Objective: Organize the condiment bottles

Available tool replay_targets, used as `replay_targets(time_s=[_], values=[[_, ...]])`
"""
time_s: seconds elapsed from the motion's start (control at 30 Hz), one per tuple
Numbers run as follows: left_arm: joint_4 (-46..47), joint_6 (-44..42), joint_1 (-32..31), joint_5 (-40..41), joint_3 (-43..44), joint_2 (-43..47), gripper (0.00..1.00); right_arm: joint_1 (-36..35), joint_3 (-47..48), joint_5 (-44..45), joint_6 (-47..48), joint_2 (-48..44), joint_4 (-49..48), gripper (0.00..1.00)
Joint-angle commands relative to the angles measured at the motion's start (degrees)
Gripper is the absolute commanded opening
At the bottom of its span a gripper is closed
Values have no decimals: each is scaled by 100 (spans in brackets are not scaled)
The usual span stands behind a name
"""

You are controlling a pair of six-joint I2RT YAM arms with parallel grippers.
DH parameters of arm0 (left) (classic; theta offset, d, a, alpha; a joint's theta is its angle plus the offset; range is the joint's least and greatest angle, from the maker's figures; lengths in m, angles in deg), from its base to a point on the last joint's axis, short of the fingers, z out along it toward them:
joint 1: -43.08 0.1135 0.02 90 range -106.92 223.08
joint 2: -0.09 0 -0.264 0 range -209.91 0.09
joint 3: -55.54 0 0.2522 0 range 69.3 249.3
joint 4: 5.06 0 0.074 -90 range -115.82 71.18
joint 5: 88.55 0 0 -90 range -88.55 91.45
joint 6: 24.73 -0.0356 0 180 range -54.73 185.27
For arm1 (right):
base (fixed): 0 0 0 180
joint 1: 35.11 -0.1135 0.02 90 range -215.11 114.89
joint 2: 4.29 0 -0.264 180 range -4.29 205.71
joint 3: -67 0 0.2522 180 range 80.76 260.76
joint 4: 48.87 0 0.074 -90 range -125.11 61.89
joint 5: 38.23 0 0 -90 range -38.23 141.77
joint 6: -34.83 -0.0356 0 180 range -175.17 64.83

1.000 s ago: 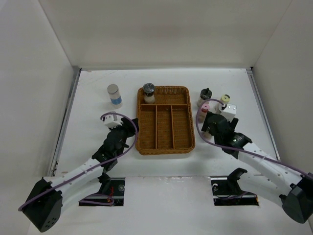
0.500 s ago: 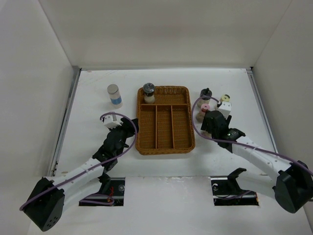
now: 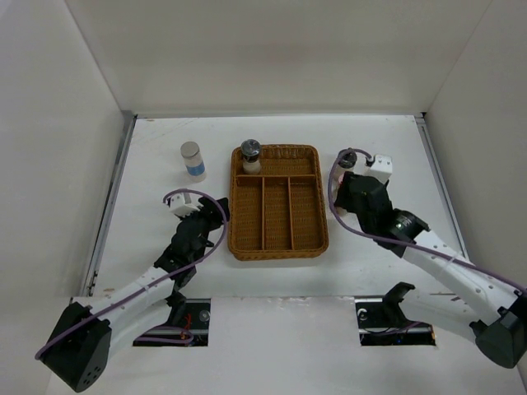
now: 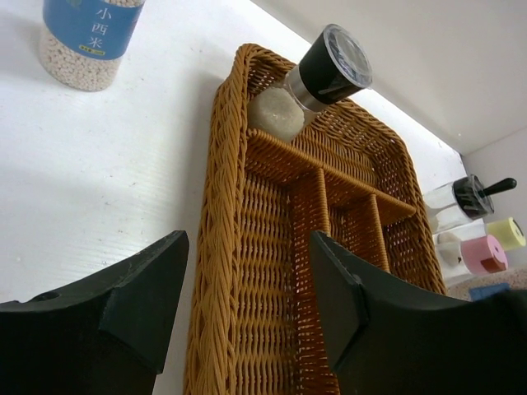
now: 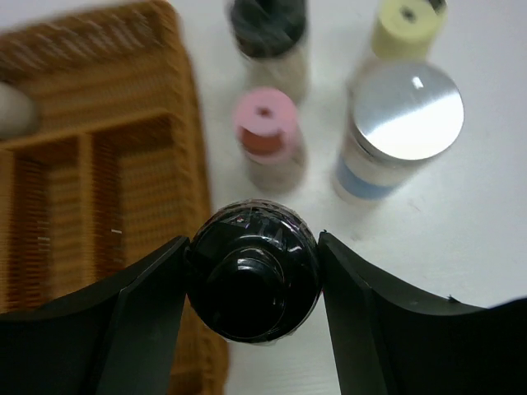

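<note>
Beyond the right gripper stand a pink-capped bottle, a cream-capped bottle, a blue-labelled white bottle and a second shaker (blurred), the wicker tray to their left. This gripper's jaws pinch a black-topped shaker by the cap. The left gripper gapes empty over the tray's rim.

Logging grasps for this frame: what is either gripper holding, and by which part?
The right gripper appears to clasp a black-topped shaker by the sides of its cap. The left gripper is open and holds nothing.
</note>
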Motion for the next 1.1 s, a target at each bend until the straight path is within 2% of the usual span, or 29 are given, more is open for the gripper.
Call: replay_targets(time_s=[0.0, 0.13, 0.33, 0.6, 0.9, 1.07], values=[[296, 100, 106, -19, -57, 95, 59, -334, 941, 267, 172, 31, -283, 53], [323, 170, 168, -11, -110, 86, 60, -492, 1679, -102, 549, 935, -1116, 53], [331, 170, 221, -2, -198, 279, 62, -589, 3357, -516, 1077, 3009, -1961, 53], [393, 135, 177, -2, -216, 191, 63, -335, 5020, -929, 1332, 4971, -2226, 53], [437, 170, 221, -81, -216, 104, 63, -194, 5249, -920, 1218, 5859, -2226, 54], [525, 170, 221, -89, -233, 33, 63, -220, 5232, -912, 1183, 6132, -2086, 60]])
